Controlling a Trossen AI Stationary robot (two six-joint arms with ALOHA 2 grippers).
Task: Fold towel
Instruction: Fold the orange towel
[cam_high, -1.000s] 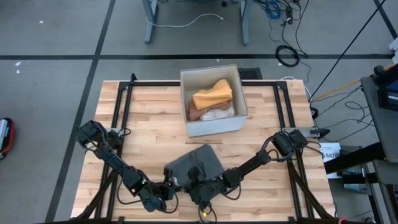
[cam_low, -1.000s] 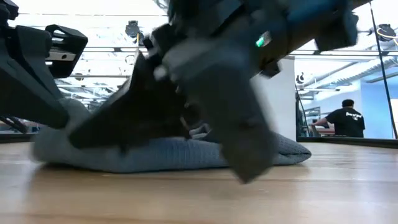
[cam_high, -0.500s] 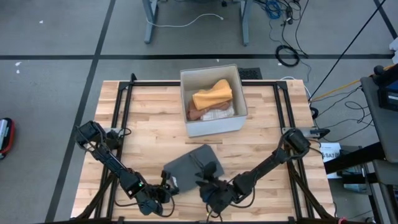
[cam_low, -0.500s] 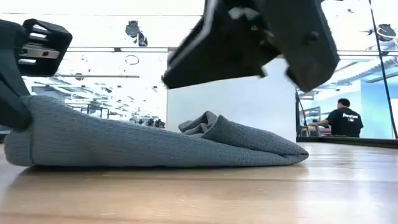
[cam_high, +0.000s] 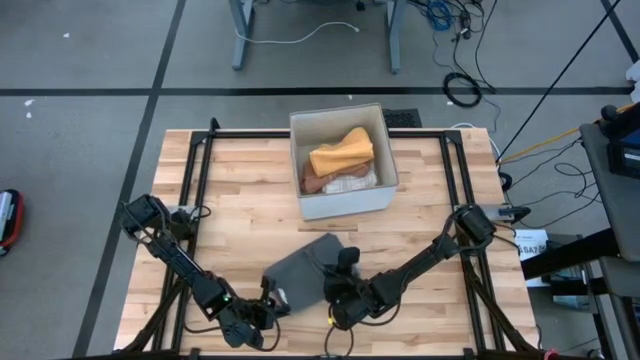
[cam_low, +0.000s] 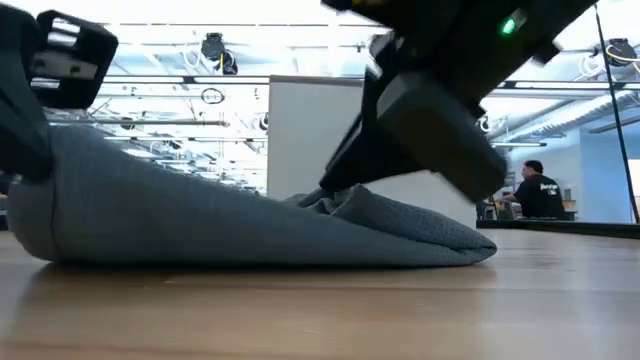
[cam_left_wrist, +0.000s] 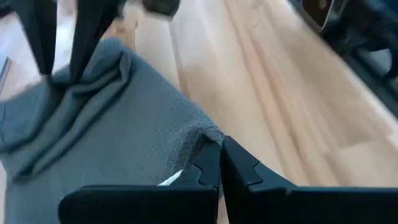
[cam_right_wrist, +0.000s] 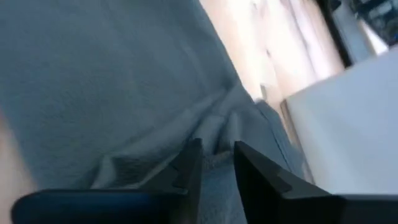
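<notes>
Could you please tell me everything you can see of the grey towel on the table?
The grey towel is a waffle-textured cloth, folded into a thick pad on the wooden table in front of the white bin. One corner is pinched in the shut left tool and raised. The right tool hovers over a bunched ridge of folds, fingers slightly apart. The far edge lies flat on the wood.
</notes>
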